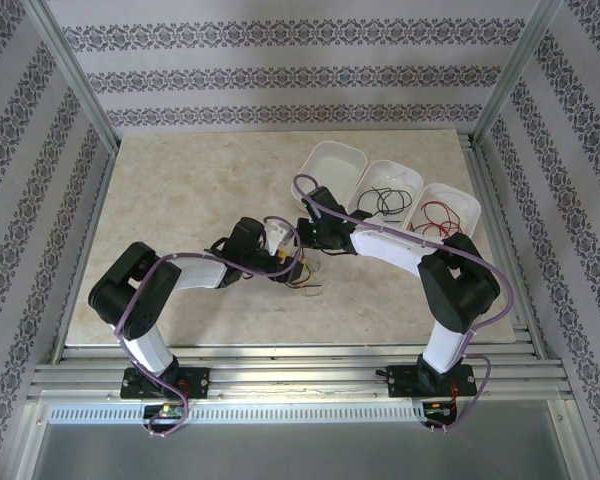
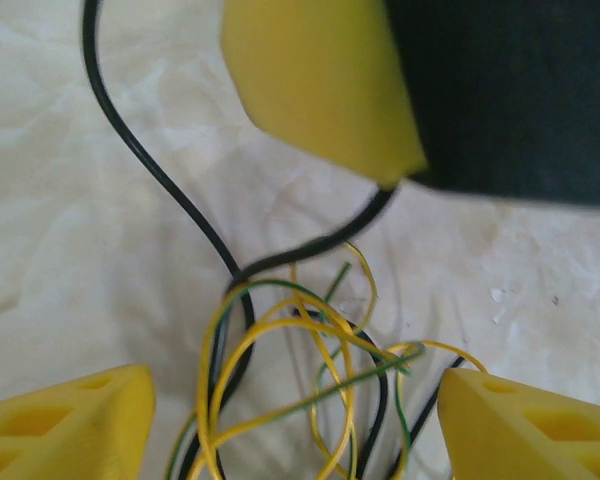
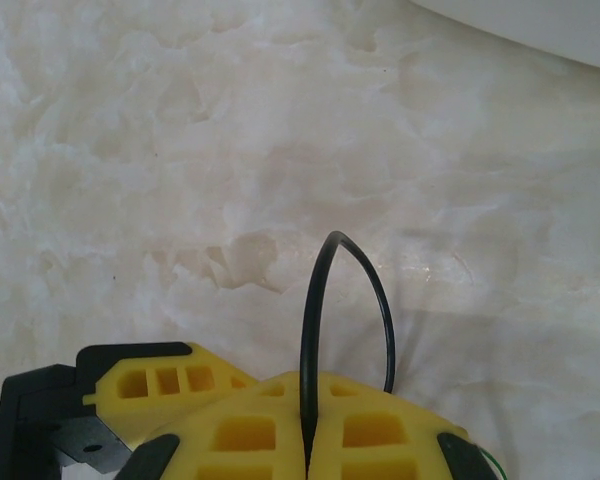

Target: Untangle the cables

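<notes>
Yellow fingers (image 3: 245, 435) of the right gripper (image 3: 306, 390) are pressed tight together, and they pinch a black cable (image 3: 318, 300). The cable comes up out of the crack between them. It makes a thin loop and bends back down on the right side. In the left wrist view the same cable runs from that gripper's yellow tip down into a messy knot of wires.

The left gripper (image 2: 295, 420) is wide open. Its two yellow fingers (image 2: 70, 425) stand far apart, one on each side of the knot, and they hold nothing. Between them lies the yellow cable (image 2: 280, 335), curled in many loops. Thin green strands are mixed in, and the black cable crosses through.

From above, the knot (image 1: 302, 280) sits near the middle of the table (image 1: 180, 210), a bit closer to the near edge, just beside the two grippers.

Three white trays stand in a row toward the far right corner. The left tray (image 1: 332, 165) is closest to the far edge. The middle tray (image 1: 408, 172) holds a second black cable (image 1: 385, 200). The right tray (image 1: 468, 195) holds the red cable (image 1: 438, 215).
</notes>
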